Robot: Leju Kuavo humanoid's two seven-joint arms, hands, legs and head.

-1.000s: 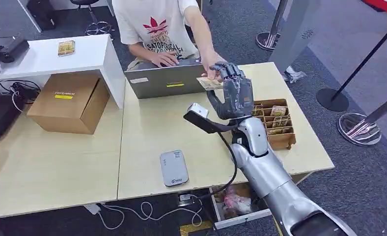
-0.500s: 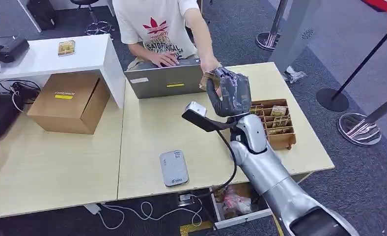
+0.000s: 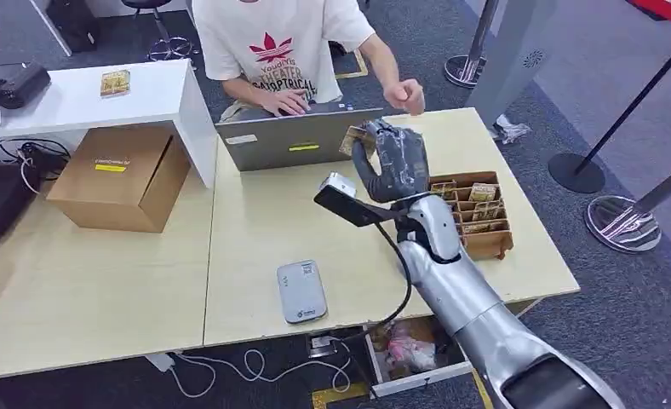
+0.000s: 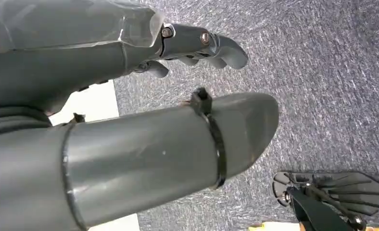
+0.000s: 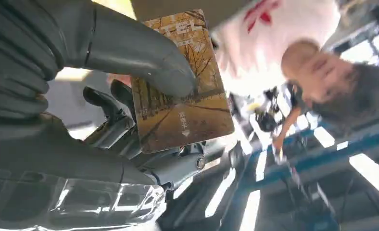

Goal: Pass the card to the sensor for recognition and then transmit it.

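I am holding a yellow card with a picture of golden trees (image 5: 178, 91) in my right hand (image 3: 393, 162). My thick grey thumb (image 5: 144, 57) is pressing the card against my dark fingers (image 5: 115, 125). My hand is reaching up above the far edge of the pale wooden surface (image 3: 264, 230), just beside the grey laptop (image 3: 285, 141). A person in a white shirt (image 3: 272, 47) is sitting behind that far edge, and the person's hand (image 3: 407, 94) is hanging in the air near my hand, not touching the card. A brown wooden box with little compartments (image 3: 478, 213) is sitting near the right edge. A small grey flat sensor (image 3: 301, 290) is lying near the front edge. My left hand (image 4: 197, 45) is hanging over grey carpet (image 4: 322, 86), holding nothing, fingers bending loosely.
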